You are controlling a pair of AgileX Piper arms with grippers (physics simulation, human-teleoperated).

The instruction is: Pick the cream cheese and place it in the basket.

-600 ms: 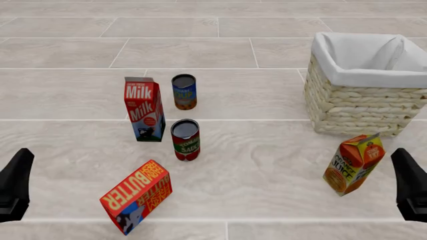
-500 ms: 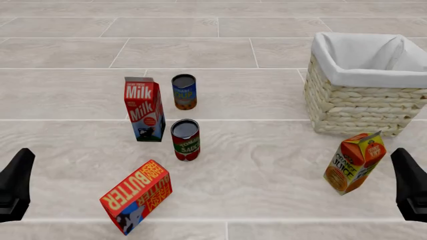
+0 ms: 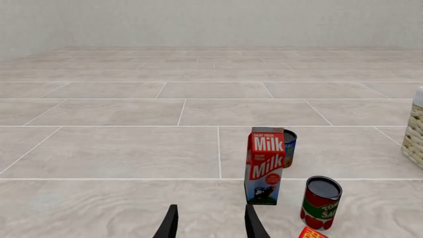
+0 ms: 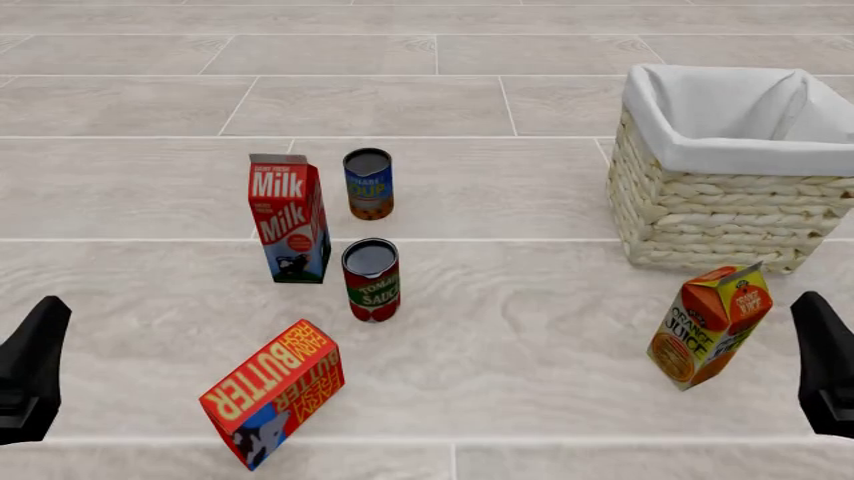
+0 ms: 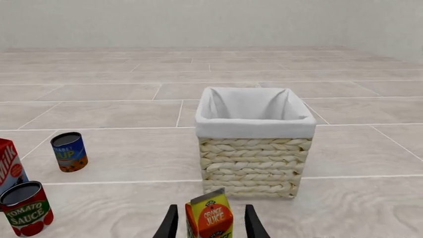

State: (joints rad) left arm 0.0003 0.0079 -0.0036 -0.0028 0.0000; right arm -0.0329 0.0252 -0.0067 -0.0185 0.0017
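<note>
No cream cheese shows in any view. The basket point(image 4: 721, 215), pale woven wicker with a white cloth lining, stands at the far right and also shows in the right wrist view point(image 5: 251, 158). My left gripper point(image 4: 35, 352) sits low at the near left edge; in its wrist view the left gripper point(image 3: 211, 208) is open with nothing between its fingers. My right gripper point(image 4: 817, 345) sits at the near right edge. In its wrist view the right gripper point(image 5: 211, 208) is open, with an orange juice carton point(image 5: 210, 218) just ahead of the fingertips.
A milk carton point(image 4: 288, 218) stands at centre left, a blue can point(image 4: 368, 183) behind it and a tomato sauce can point(image 4: 371, 279) beside it. A butter box point(image 4: 274, 391) lies tilted near the front. The orange juice carton point(image 4: 709, 326) leans in front of the basket.
My right gripper has shifted slightly right and higher in the front view. The orange juice carton has shifted very slightly. Nothing else has moved.
</note>
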